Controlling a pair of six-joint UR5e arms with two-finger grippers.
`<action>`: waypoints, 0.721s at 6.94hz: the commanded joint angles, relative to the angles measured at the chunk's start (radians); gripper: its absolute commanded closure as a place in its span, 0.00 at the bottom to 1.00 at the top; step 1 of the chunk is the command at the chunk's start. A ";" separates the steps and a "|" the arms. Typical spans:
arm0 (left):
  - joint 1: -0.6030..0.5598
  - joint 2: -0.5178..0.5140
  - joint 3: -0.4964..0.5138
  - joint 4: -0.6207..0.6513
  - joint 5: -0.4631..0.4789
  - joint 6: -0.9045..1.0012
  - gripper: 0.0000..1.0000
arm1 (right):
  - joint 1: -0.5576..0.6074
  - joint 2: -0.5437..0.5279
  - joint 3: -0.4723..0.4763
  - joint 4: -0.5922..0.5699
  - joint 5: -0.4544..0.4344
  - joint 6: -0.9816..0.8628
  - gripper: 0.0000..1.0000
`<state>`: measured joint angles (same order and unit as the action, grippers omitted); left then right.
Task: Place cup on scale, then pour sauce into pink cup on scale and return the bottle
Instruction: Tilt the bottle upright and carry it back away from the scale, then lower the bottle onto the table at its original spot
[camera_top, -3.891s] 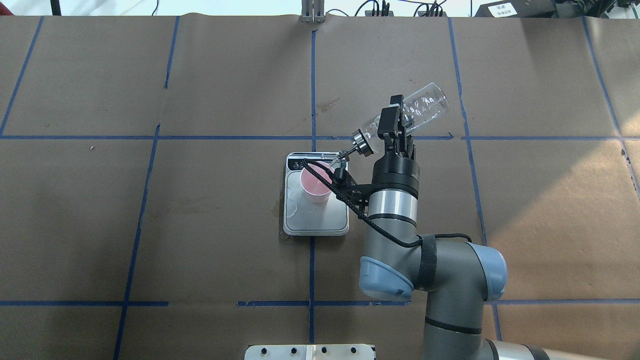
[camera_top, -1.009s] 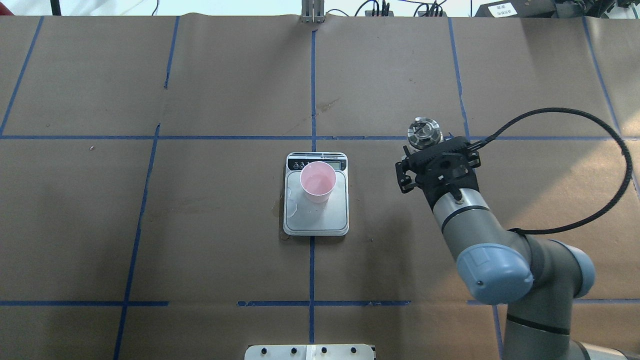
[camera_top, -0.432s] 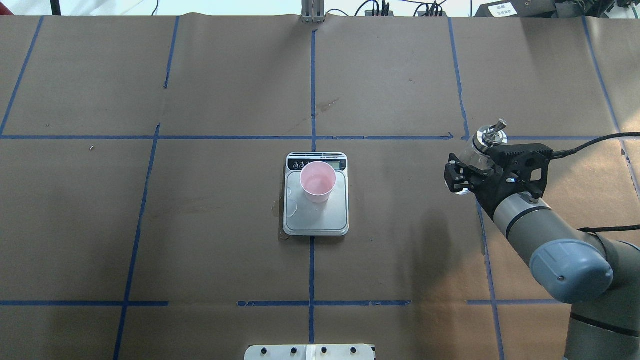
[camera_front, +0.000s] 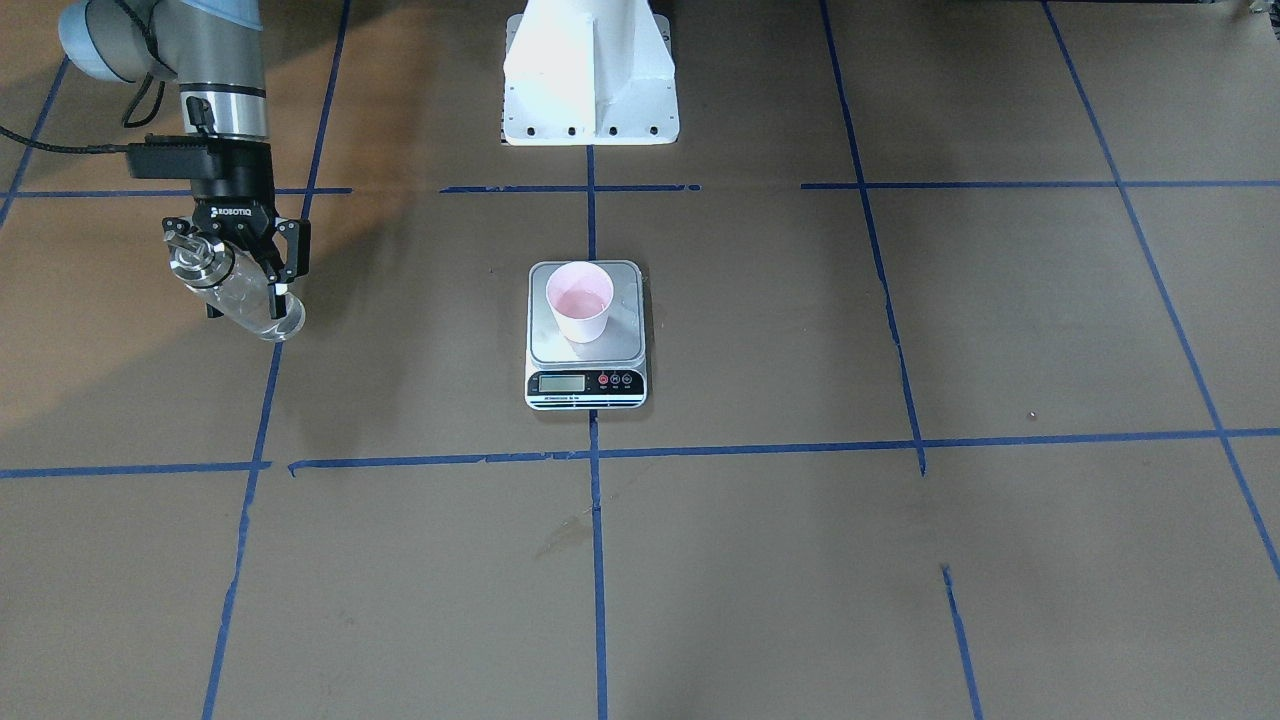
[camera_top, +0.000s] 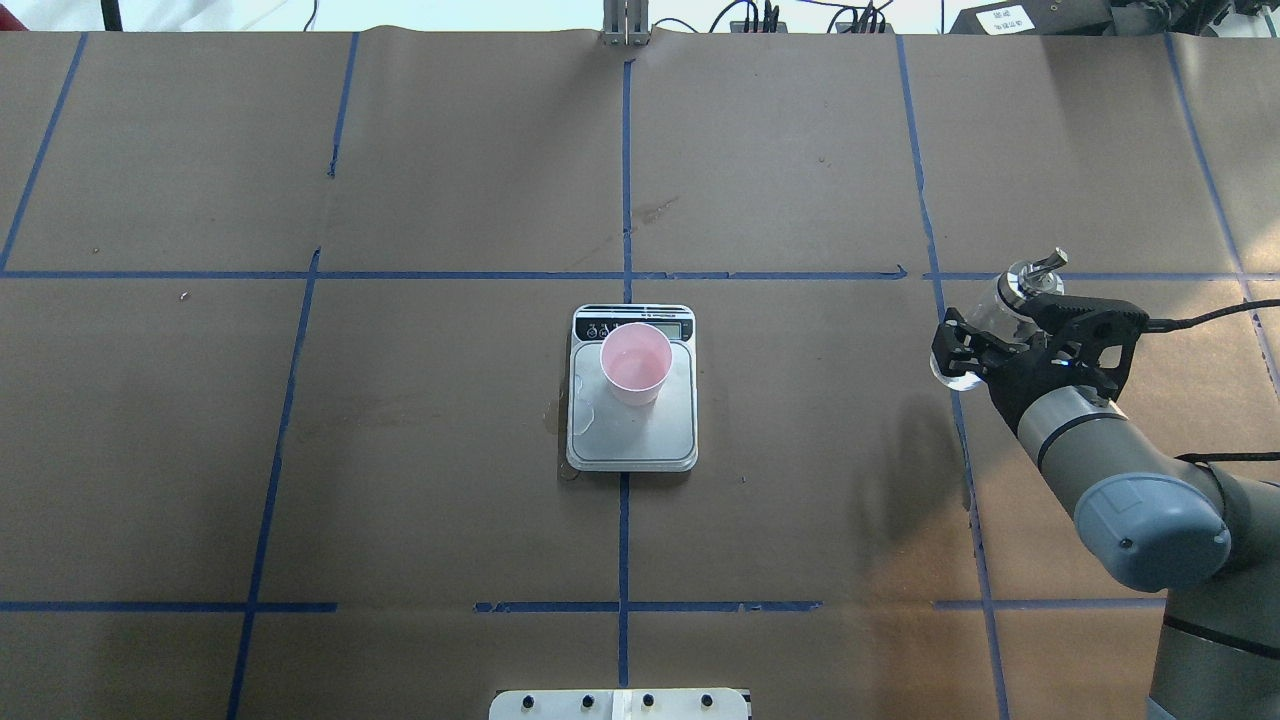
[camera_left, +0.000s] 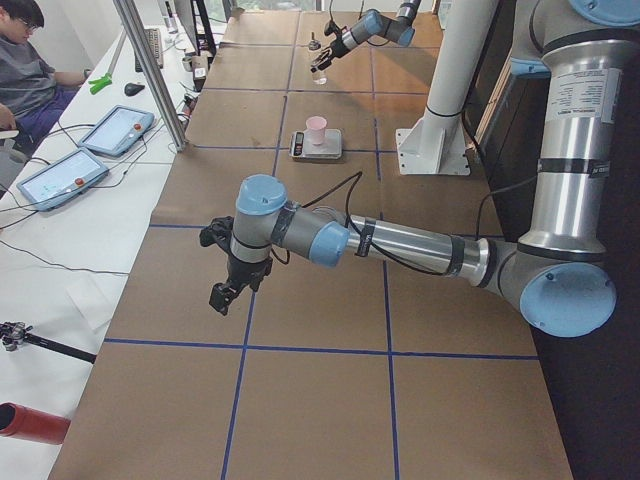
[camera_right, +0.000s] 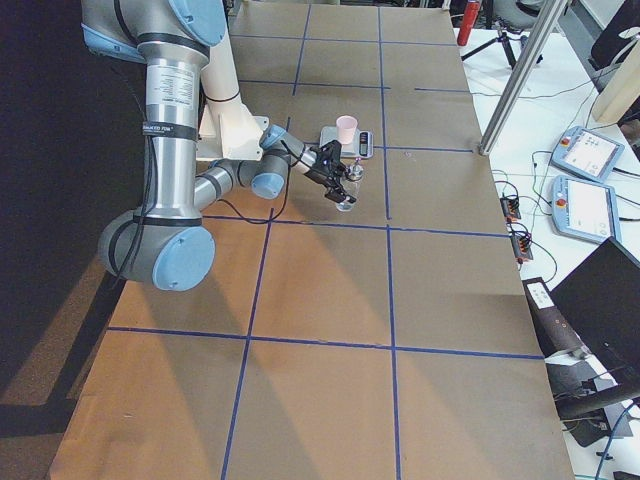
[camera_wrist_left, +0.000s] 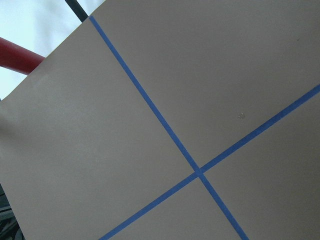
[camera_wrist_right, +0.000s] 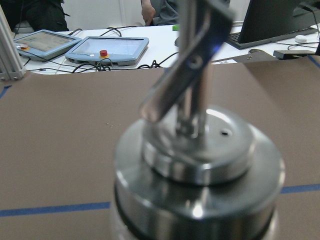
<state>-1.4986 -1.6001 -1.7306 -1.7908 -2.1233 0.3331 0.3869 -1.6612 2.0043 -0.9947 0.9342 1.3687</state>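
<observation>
The pink cup (camera_top: 636, 362) stands upright on the scale (camera_top: 650, 432) at the table's middle, with a little clear sauce in it; both also show in the front view, cup (camera_front: 580, 300) on scale (camera_front: 626, 342). My right gripper (camera_top: 985, 335) is shut on the clear glass bottle (camera_top: 1003, 300), far to the right of the scale. The bottle (camera_front: 258, 308) is tilted, metal cap up, low over the table. The right wrist view shows its cap and spout (camera_wrist_right: 200, 150) close up. My left gripper (camera_left: 225, 290) hangs over bare table far left; it is open.
A small clear puddle (camera_top: 586, 410) lies on the scale's plate. The white robot base (camera_front: 590, 70) stands on my side of the scale. Blue tape lines cross the brown paper. Tablets (camera_left: 115, 128) and an operator (camera_left: 25, 70) are beyond the table's far edge.
The right arm has swung from pouring over the cup to the right, away from the scale. The bottle turned from spout-down to cap-up. Cup and scale have not moved.
</observation>
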 joint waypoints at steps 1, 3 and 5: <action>0.000 0.000 -0.007 0.001 0.000 0.000 0.00 | 0.018 0.009 -0.077 -0.001 -0.052 0.021 1.00; 0.000 -0.001 -0.006 0.001 0.000 0.000 0.00 | 0.015 0.017 -0.113 0.001 -0.077 0.027 1.00; 0.001 -0.001 -0.006 0.001 0.002 0.000 0.00 | 0.012 0.070 -0.142 0.001 -0.100 0.027 1.00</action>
<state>-1.4978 -1.6013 -1.7366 -1.7902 -2.1227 0.3329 0.4006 -1.6216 1.8832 -0.9942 0.8447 1.3955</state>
